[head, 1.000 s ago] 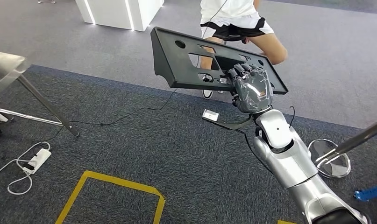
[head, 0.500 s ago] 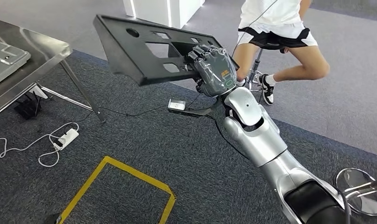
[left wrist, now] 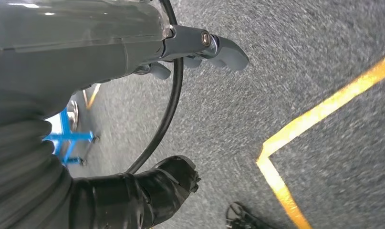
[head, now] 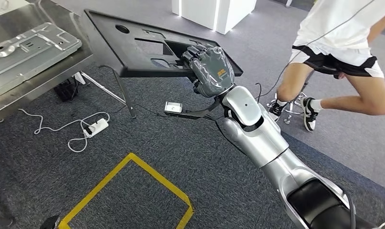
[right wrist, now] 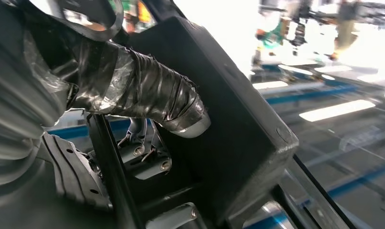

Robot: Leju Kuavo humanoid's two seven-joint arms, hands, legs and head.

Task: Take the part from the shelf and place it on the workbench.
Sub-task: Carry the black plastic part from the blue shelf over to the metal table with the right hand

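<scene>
The right hand point(head: 210, 70) clamped its fingers on the black part point(head: 133, 47), holding it level above the workbench point(head: 52, 71) corner for set-down; left hand point(left wrist: 200, 45) fingers: open, holding nothing

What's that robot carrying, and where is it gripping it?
The right hand holds a black panel by its near edge, at one end.

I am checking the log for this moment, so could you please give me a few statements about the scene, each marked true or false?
1. The right hand grips the black panel. True.
2. The black panel already lies flat on the workbench. False: it is held in the air, one end over the workbench's edge.
3. A person is near the robot's right side. True.
4. The left hand holds a second part. False: it holds nothing, above the carpet.
5. Yellow tape marks the carpet. True.
</scene>
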